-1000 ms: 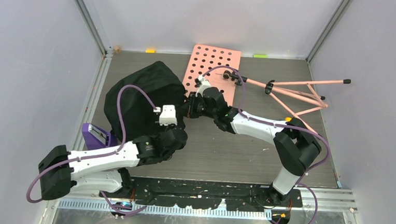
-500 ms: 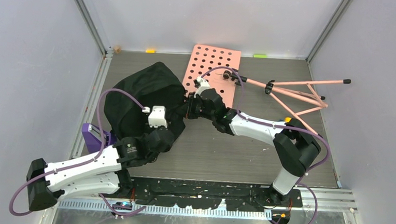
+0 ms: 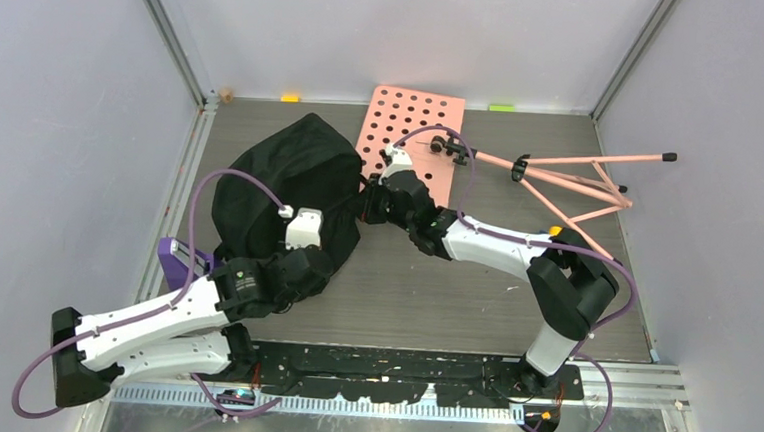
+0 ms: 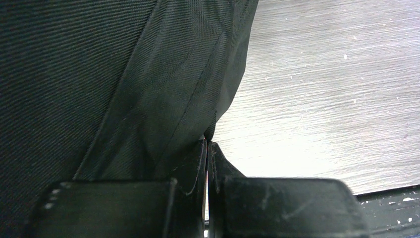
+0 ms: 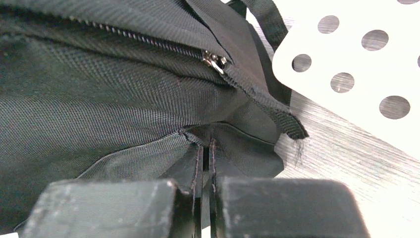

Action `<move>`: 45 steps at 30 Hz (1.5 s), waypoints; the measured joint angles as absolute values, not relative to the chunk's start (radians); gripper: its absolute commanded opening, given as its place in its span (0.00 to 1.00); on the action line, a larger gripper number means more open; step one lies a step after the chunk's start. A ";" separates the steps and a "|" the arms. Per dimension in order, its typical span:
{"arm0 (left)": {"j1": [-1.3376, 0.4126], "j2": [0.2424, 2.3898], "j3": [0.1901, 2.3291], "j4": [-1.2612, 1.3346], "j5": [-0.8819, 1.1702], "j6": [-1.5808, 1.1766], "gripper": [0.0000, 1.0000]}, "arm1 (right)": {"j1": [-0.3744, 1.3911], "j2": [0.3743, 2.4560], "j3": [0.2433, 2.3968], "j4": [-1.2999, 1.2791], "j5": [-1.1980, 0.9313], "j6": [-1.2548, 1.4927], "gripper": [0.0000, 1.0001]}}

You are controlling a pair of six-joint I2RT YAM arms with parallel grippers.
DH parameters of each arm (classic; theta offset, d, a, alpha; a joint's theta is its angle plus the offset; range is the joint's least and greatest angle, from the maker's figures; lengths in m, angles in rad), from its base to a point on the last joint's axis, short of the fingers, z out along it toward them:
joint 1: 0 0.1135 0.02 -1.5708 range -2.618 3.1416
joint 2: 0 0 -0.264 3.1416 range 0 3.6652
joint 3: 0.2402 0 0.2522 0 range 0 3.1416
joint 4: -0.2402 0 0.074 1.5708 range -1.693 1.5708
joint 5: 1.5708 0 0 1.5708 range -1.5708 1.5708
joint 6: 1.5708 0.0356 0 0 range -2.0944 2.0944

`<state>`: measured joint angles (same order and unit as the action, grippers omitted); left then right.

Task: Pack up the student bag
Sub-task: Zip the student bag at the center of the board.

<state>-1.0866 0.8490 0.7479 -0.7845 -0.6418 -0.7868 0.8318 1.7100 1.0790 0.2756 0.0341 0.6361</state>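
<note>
The student bag [image 3: 280, 180], a big black fabric backpack, lies at the middle left of the table. My left gripper [image 3: 314, 268] is at its near right corner. In the left wrist view its jaws [image 4: 208, 146] are shut, pinching a taut fold of the bag's fabric [image 4: 163, 99] at the fingertips. My right gripper [image 3: 363, 210] is at the bag's right edge. The right wrist view shows it [image 5: 207, 144] shut on a flap of the bag [image 5: 99, 89], below a zipper pull [image 5: 213, 59]. The bag's inside is hidden.
A pink perforated board [image 3: 413, 128] lies just behind the right gripper, joined to a folded pink stand [image 3: 571, 177] at the back right. A purple object [image 3: 180, 259] sits by the bag's near left side. Walls close in on three sides.
My left arm has drawn back and to the left, its elbow swinging toward the near left corner. The bag's near edge shifted slightly with it. The right arm has barely moved.
</note>
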 measured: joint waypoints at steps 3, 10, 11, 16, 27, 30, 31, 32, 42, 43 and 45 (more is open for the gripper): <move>-1.087 0.868 0.796 -0.852 -0.635 -0.805 0.00 | 0.832 1.710 1.089 0.259 0.059 0.627 0.00; -1.090 0.868 0.842 -0.986 -0.622 -0.854 0.00 | 0.832 1.712 1.106 0.238 0.088 0.606 0.00; -1.091 0.863 0.843 -0.999 -0.617 -0.857 0.00 | 0.832 1.714 1.109 0.236 0.091 0.603 0.01; -1.091 0.812 0.843 -1.043 -0.589 -0.855 0.00 | 0.832 1.720 1.124 0.222 0.099 0.596 0.01; -1.091 0.793 0.886 -1.153 -0.578 -0.851 0.00 | 0.832 1.728 1.139 0.208 0.105 0.595 0.00; -1.091 0.810 0.920 -1.193 -0.579 -0.858 0.00 | 0.832 1.728 1.141 0.209 0.107 0.595 0.01; -1.091 0.813 0.928 -1.203 -0.578 -0.860 0.00 | 0.832 1.728 1.141 0.208 0.108 0.595 0.01; -1.091 0.815 0.934 -1.212 -0.578 -0.862 0.00 | 0.832 1.729 1.141 0.209 0.107 0.595 0.01; -1.091 0.819 0.953 -1.274 -0.574 -0.906 0.00 | 0.834 1.729 1.141 0.210 0.108 0.595 0.00; -1.091 0.819 0.956 -1.281 -0.574 -0.911 0.00 | 0.835 1.729 1.141 0.211 0.108 0.595 0.00; -1.091 0.823 0.966 -1.296 -0.574 -0.919 0.00 | 0.836 1.729 1.141 0.212 0.108 0.596 0.00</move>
